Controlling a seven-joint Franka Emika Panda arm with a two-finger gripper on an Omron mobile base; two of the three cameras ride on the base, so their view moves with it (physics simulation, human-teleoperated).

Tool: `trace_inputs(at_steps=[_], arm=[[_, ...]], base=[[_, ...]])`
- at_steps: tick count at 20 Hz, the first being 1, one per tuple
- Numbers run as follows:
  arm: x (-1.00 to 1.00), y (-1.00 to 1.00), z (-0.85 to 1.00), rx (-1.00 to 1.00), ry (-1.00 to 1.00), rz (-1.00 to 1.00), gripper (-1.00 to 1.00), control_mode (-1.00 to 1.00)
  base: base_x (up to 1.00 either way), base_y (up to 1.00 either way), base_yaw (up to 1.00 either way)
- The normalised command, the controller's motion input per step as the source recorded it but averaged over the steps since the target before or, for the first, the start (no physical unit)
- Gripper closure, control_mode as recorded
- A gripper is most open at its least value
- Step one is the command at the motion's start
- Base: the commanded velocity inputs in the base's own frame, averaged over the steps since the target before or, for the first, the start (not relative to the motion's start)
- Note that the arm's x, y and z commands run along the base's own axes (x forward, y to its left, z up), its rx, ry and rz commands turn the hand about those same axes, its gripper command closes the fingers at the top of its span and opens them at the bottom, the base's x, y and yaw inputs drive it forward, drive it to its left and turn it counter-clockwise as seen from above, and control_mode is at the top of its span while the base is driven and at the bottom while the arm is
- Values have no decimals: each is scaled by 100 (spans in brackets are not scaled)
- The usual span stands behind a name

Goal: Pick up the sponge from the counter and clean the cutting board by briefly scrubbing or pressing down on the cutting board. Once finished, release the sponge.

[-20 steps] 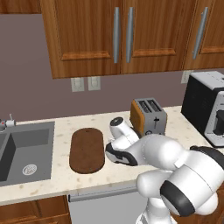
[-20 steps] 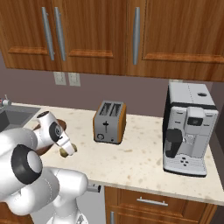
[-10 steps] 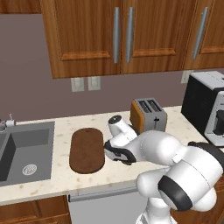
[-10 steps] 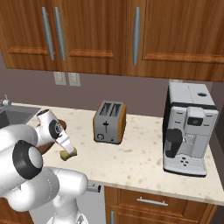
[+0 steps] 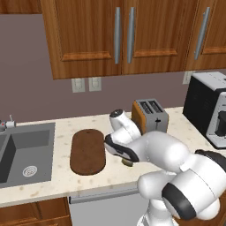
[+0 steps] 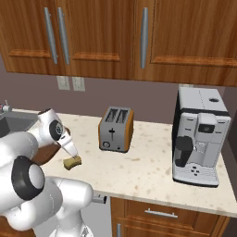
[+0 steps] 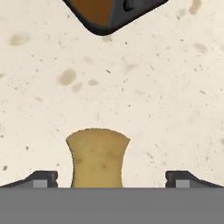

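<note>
Hand view: the gripper (image 7: pixel 112 178) hangs over the sponge (image 7: pixel 98 158) with jaws spread wide, a gap between each tip and the sponge, nothing grasped. The sponge is a yellow-tan block with pinched-in sides, lying on the speckled beige counter (image 7: pixel 175 96). Beyond it, the toaster (image 7: pixel 107 13) shows a dark base and orange side. From the left base view, the sponge (image 5: pixel 127 162) sits right of the dark brown, round-ended board (image 5: pixel 88 151), apart from it; further left, the sink (image 5: pixel 26 152). Far right stands a coffee machine (image 6: pixel 200 136).
</note>
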Motion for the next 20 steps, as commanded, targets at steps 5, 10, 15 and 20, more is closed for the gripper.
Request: trace_inputs(at_steps=[5, 10, 15, 20], arm=[[-76, -14, 61, 0, 0, 1, -100, -100], [-100, -45, 60, 0, 0, 17, -100, -100], [-100, -45, 70, 0, -3, 34, -100, -100], [-100, -55, 67, 0, -9, 29, -100, -100]], base=[[0, 0, 0], [0, 0, 0], [0, 0, 0], [0, 0, 0]])
